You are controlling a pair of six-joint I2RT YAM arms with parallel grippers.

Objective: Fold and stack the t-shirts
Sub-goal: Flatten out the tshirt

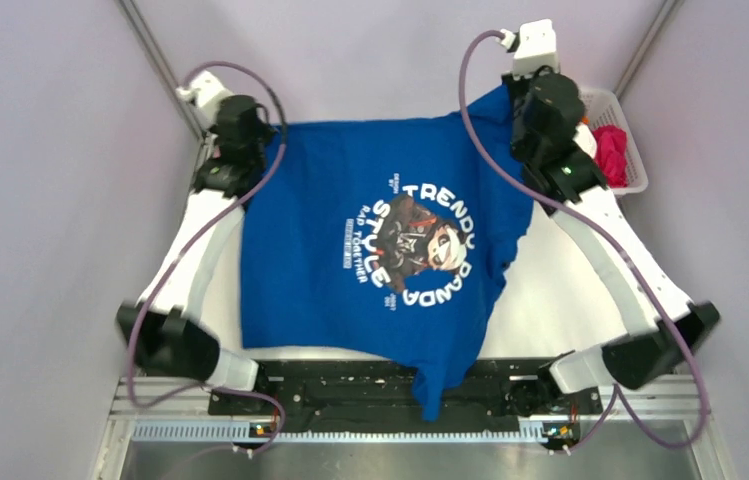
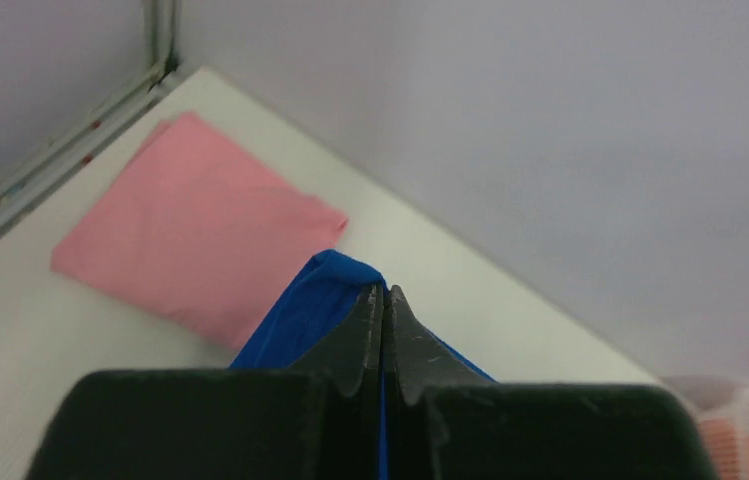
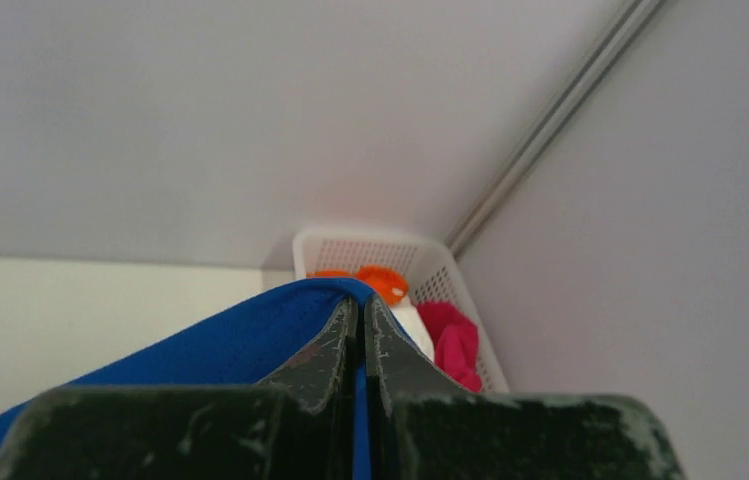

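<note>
L fingers [image 2: 355,345] & R fingers [image 3: 335,350] are each clamping a far corner of the blue tee [image 1: 350,250], spreading it over the desk [image 1: 550,280]; next prob. needs lowering it flat.

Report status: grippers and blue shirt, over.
Left gripper, right gripper: both shut on blue t-shirt, print up. Pink t-shirt folded, far left. Nothing in the way.

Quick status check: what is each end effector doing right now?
Left end effector: closed, pinching an edge of the blue t-shirt.
Right end effector: closed, pinching another edge of the same blue t-shirt.
</note>
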